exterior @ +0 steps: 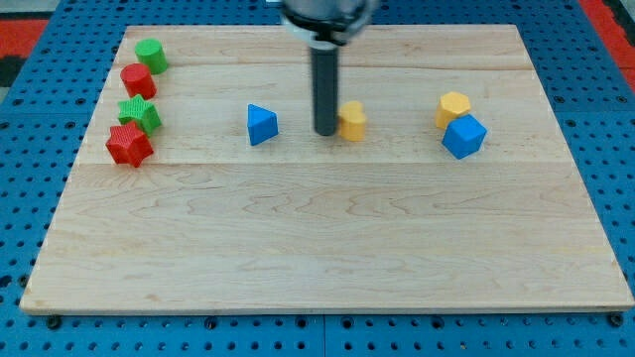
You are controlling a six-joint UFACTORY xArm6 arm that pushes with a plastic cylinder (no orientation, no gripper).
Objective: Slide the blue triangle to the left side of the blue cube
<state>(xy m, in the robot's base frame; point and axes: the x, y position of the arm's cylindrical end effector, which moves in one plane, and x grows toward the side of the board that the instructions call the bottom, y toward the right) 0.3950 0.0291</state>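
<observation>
The blue triangle (261, 125) lies on the wooden board (327, 248), left of centre. The blue cube (464, 136) sits at the view's right, touching a yellow hexagon block (452, 107) just above it. My tip (325, 131) stands between them, about a block's width to the right of the blue triangle. It touches or nearly touches the left side of a small yellow block (352, 120).
At the view's left edge of the board stand a green cylinder (151, 55), a red cylinder (138, 79), a green star (139, 114) and a red star (129, 145). Blue pegboard surrounds the board.
</observation>
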